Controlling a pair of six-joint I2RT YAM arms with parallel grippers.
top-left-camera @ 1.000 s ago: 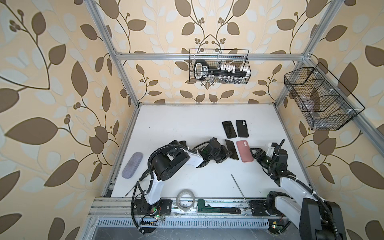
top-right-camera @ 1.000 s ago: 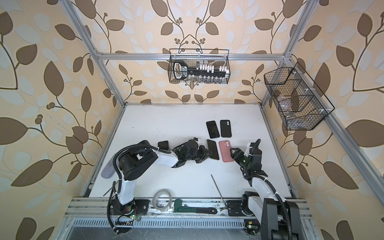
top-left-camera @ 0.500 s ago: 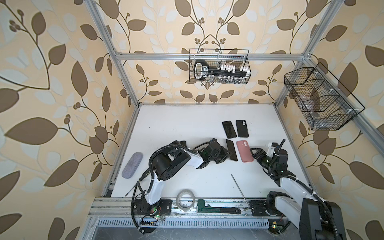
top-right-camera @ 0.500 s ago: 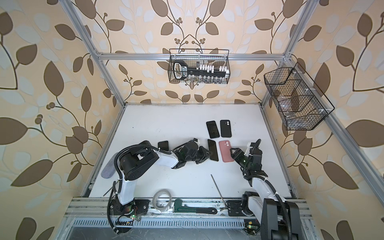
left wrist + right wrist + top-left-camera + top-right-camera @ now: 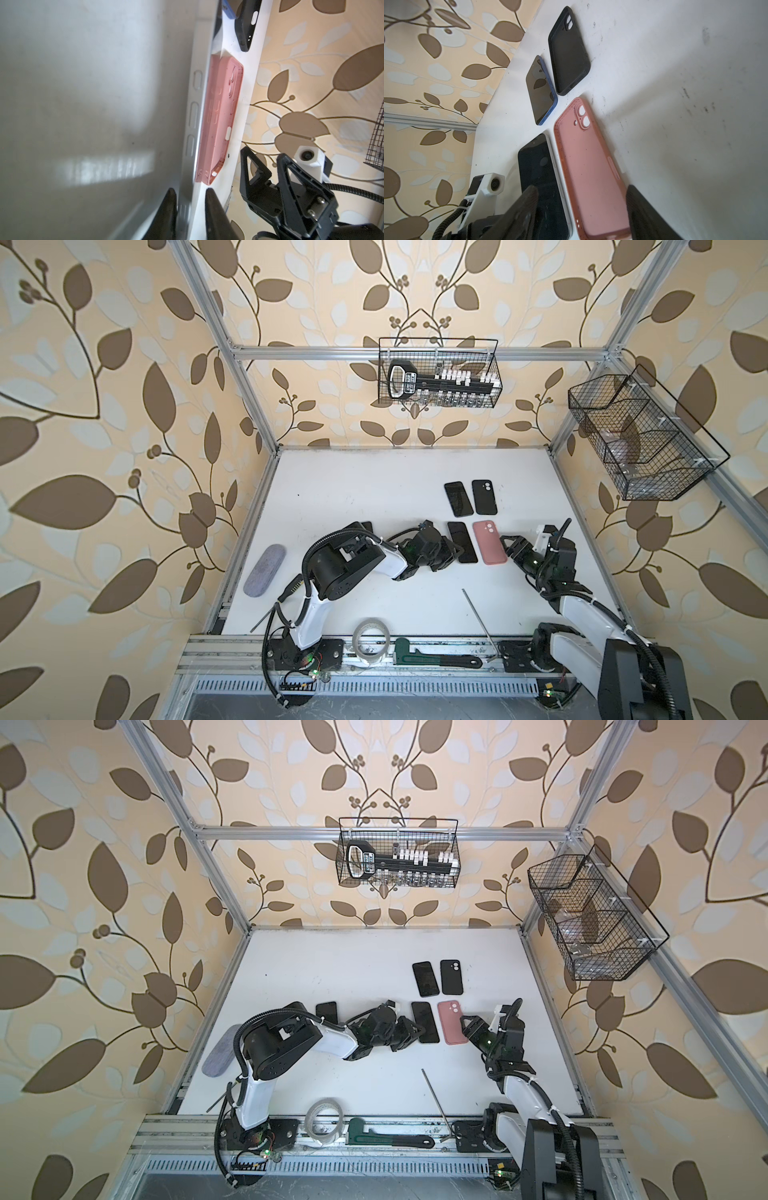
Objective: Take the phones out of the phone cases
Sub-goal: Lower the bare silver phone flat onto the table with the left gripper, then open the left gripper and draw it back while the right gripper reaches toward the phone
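Observation:
The phone [image 5: 462, 541] [image 5: 424, 1022] lies flat, screen up, just left of the empty pink phone case [image 5: 489, 542] [image 5: 591, 172]. My left gripper [image 5: 451, 552] [image 5: 191, 190] is at the phone's near left corner. It is narrowly open: the phone's silver edge [image 5: 193, 124] stands between the fingers, and bare table shows beside one of them. My right gripper [image 5: 508, 545] [image 5: 580, 188] stands open across the pink case's near end, with one finger over the phone and the other off the case's outer side.
A dark phone [image 5: 458, 498] and a black case [image 5: 484, 497] lie behind. Another phone [image 5: 327, 1012] sits by the left arm. A grey pouch [image 5: 264, 576], a tape roll [image 5: 371, 641], a green wrench [image 5: 436, 657] and a metal rod [image 5: 480, 620] lie near the front rail.
My left gripper's jaws have parted a little from the phone's edge. The phone has turned and shifted slightly toward the front, and my left arm has moved a little with it; the pink case and my right arm stay where they were.

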